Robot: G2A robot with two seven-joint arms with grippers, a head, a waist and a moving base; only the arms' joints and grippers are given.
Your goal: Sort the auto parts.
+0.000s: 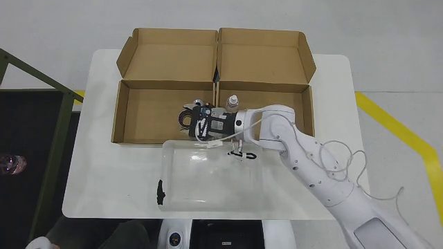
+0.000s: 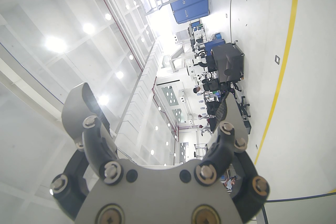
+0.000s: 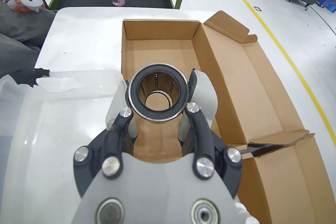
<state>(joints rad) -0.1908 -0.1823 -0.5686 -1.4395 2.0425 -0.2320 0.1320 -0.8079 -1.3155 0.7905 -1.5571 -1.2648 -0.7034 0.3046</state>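
Your right gripper (image 3: pixel 159 91) is clamped around a ring-faced metal bearing (image 3: pixel 157 112), holding it above the floor of the left cardboard box (image 3: pixel 157 51), just past the rim of the clear plastic bin (image 3: pixel 65 89). Your left gripper (image 2: pixel 155 93) stands wide and empty, aimed up at the hall ceiling. One small pale part (image 1: pixel 234 100) lies in the right cardboard box (image 1: pixel 277 107), beside the left one on the white table (image 1: pixel 104 145).
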